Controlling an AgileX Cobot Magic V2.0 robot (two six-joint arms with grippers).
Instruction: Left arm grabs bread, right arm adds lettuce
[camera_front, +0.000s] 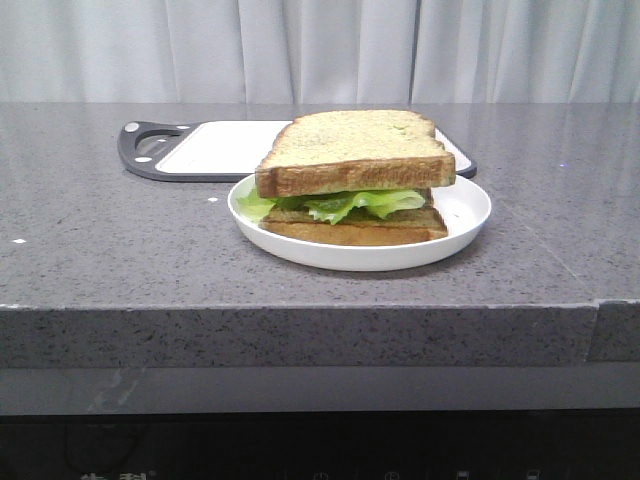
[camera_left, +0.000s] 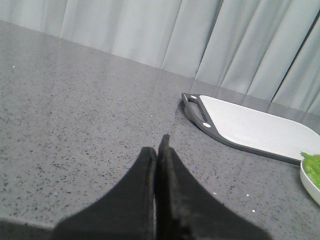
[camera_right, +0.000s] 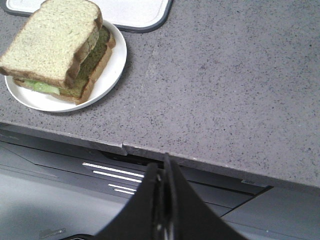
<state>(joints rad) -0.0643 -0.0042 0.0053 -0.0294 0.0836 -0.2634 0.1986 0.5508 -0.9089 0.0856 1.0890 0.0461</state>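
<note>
A thick bread slice (camera_front: 355, 150) lies on top of a green lettuce leaf (camera_front: 340, 204), which lies on a darker bottom slice (camera_front: 355, 230), all on a white plate (camera_front: 470, 205). The stack also shows in the right wrist view, with the bread (camera_right: 52, 37) on the plate (camera_right: 112, 65). My left gripper (camera_left: 159, 150) is shut and empty over bare counter, left of the plate; a bit of lettuce (camera_left: 312, 165) shows at that view's edge. My right gripper (camera_right: 165, 167) is shut and empty, beyond the counter's front edge, away from the plate. Neither gripper shows in the front view.
A white cutting board with a dark grey rim and handle (camera_front: 150, 150) lies behind the plate; it also shows in the left wrist view (camera_left: 260, 127). The counter's front edge (camera_right: 210, 162) runs just ahead of my right gripper. Grey curtains hang behind the counter.
</note>
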